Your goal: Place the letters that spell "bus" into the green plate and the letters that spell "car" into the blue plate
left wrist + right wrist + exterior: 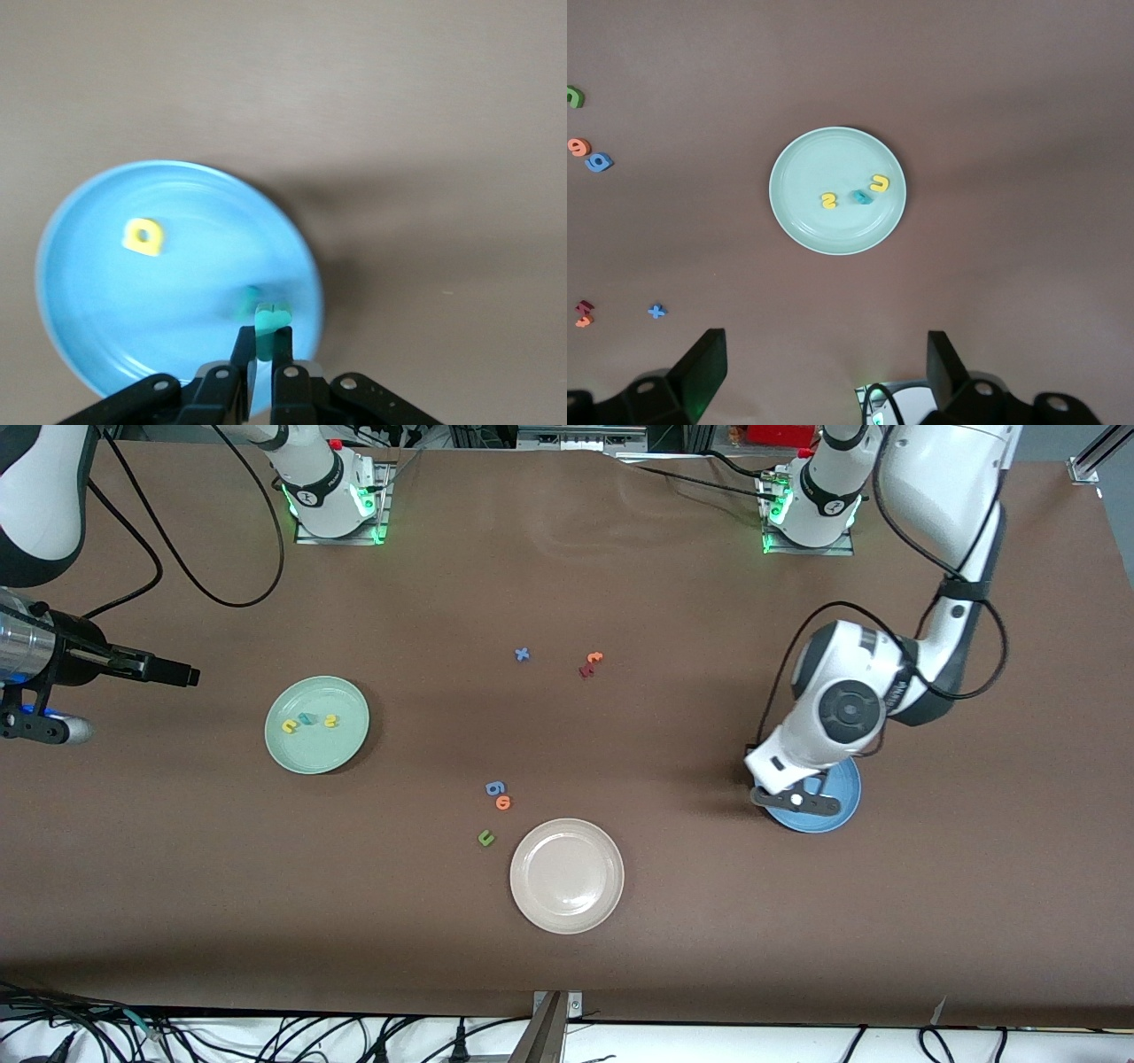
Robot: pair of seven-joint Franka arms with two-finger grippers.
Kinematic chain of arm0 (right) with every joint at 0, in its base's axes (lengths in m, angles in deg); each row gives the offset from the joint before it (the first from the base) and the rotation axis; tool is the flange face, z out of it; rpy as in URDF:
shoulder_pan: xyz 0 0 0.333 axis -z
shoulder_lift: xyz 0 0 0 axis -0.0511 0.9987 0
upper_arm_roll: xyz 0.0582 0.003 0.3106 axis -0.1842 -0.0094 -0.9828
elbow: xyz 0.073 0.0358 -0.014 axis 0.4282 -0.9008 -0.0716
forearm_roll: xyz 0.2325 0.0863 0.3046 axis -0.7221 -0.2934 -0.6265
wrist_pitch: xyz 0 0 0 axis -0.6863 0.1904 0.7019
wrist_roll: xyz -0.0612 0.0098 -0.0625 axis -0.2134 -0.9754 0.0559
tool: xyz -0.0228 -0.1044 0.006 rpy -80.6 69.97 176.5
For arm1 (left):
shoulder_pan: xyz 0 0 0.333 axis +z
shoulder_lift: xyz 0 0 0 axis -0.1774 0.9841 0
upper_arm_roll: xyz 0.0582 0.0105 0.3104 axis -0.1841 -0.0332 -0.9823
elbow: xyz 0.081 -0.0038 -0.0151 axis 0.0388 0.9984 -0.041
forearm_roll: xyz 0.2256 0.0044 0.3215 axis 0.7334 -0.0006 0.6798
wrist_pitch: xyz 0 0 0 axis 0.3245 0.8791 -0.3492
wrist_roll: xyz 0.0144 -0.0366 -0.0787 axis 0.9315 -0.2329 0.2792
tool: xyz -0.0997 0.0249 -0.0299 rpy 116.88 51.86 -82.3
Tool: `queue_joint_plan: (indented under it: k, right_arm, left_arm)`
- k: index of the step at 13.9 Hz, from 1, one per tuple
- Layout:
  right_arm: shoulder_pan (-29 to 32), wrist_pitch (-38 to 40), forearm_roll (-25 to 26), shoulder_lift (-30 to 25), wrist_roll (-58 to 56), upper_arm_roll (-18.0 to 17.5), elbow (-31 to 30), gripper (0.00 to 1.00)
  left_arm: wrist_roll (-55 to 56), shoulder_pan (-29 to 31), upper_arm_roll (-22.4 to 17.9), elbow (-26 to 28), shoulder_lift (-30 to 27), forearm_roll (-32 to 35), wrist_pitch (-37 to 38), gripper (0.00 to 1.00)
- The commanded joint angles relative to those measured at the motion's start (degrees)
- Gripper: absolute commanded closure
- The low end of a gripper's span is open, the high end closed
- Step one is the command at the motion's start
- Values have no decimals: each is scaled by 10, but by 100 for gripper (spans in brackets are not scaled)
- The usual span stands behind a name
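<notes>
The green plate (317, 724) already holds all three "bus" letters (853, 196) — that half looks done. Over the blue plate (106, 319), where the yellow "a" (143, 236) lies, the left gripper (263, 341) pinches a teal letter (269, 323) — another teal piece seems beneath. The right gripper (824, 367) waits, spread wide, above the green plate.

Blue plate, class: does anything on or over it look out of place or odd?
Nothing stands out. The blue plate sits flat, with a yellow letter and a blurred teal piece lying inside it. The left gripper hangs over the plate, shut on a teal letter. Nothing looks spilled or damaged.
</notes>
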Motion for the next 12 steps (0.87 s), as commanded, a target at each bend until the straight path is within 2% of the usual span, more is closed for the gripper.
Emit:
queue_joint_plan:
  k: [1, 3, 4, 5, 6, 7, 8, 10, 12]
  right_arm:
    - [-25, 1, 14, 8, 31, 3, 10, 1]
    - [-27, -3, 18, 7, 24, 2, 10, 1]
    - [-27, -3, 18, 6, 22, 2, 10, 1]
    - [-26, -3, 18, 6, 21, 2, 10, 1]
    - [-20, -3, 17, 5, 19, 1, 10, 1]
    - [-5, -1, 16, 5, 13, -5, 10, 1]
    - [30, 1, 16, 4, 4, -38, 11, 1]
    - [116, 1, 33, -9, 4, -138, 15, 1]
    - [179, -3, 75, -25, 6, -221, 16, 1]
  left_arm:
    - [-24, 30, 12, 36, -21, 14, -28, 100]
    - [-23, 39, 12, 45, -16, 10, -51, 97]
    - [-23, 43, 12, 43, -11, 10, -52, 83]
    - [-22, 47, 12, 40, -8, 4, -50, 31]
    - [-22, 60, 12, 35, -9, -5, -47, 0]
    - [-22, 65, 12, 23, -9, -9, -42, 0]
    - [-22, 68, 12, 16, -11, -11, -22, 0]
    - [-22, 82, 11, -2, -15, -11, 3, 0]
    - [-40, 111, 12, -19, -16, -12, 4, 0]
